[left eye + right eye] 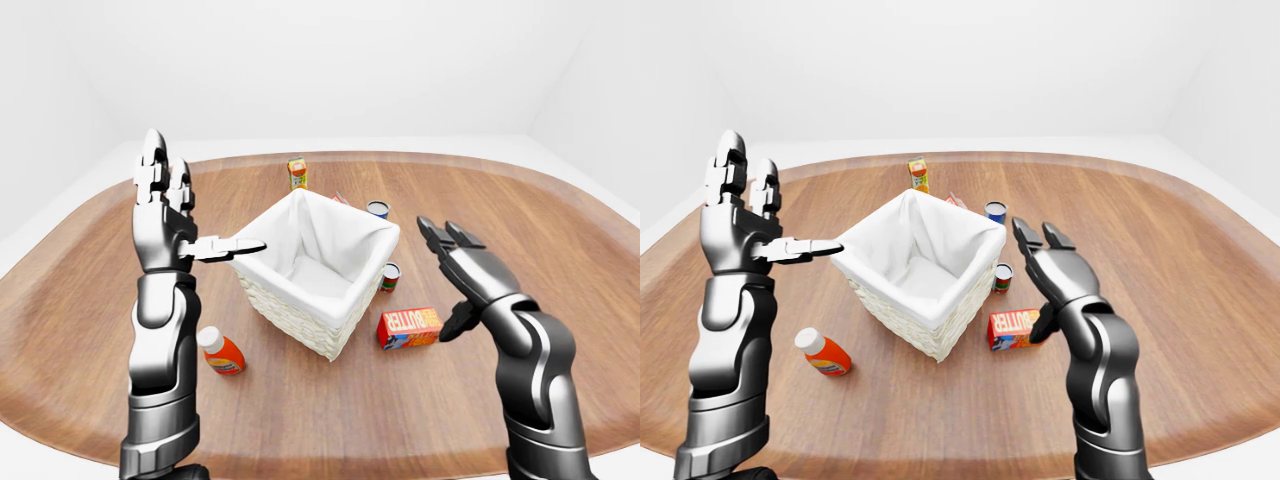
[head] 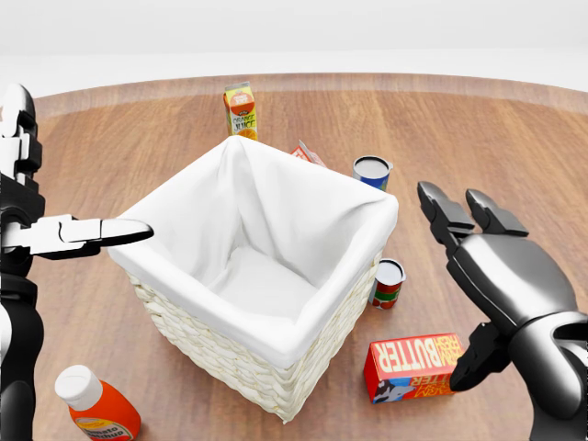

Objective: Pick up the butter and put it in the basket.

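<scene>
The butter (image 2: 418, 366) is a red box lying flat on the wooden table, at the lower right of the head view, just right of the basket. The basket (image 2: 231, 364) is white wicker with a white cloth lining, and nothing shows inside it. My right hand (image 2: 457, 280) hovers open, palm down, above and right of the butter. Its thumb hangs close to the box's right end and its fingers point up the view. My left hand (image 2: 73, 175) is raised and open at the left, thumb pointing at the basket's left rim.
An orange juice carton (image 2: 241, 110) stands above the basket and a red-white carton (image 2: 308, 154) peeks out behind it. A blue can (image 2: 371, 171) and a small can (image 2: 388, 281) stand to the basket's right. An orange bottle (image 2: 96, 409) lies at the lower left.
</scene>
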### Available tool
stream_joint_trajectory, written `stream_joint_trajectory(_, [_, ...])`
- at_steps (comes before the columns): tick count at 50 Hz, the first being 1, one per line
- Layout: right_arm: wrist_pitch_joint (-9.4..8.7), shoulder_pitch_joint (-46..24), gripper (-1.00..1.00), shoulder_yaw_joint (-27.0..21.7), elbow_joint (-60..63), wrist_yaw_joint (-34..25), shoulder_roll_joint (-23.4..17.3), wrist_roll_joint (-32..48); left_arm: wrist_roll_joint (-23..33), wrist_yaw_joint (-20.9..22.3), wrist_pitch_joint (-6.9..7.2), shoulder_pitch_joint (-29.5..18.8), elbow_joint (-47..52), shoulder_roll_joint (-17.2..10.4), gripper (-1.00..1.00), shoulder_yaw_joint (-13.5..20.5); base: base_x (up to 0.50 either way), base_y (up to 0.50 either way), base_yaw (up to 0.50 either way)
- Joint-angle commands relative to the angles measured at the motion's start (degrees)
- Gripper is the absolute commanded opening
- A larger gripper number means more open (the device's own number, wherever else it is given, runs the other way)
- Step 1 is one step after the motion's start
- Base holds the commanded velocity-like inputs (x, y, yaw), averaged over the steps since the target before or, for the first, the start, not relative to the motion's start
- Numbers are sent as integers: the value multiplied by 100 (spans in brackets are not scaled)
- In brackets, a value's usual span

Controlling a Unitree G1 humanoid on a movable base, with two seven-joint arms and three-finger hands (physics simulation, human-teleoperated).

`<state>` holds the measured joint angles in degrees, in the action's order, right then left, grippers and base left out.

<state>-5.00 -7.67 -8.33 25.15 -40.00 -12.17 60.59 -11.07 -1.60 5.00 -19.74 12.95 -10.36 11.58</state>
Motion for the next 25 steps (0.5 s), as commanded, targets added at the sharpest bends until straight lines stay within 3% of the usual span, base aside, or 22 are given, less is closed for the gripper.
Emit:
stream_joint_trajectory(1, [0,111,100,-65,-28,0,199,1201,-97,30,0,53,117,-74,100,78,0,0,0])
stream_joint_trajectory(25, [0,-109,100,181,-1304,0,322,1804,-42,95,0,77,96,-115,100,146,0,0,0])
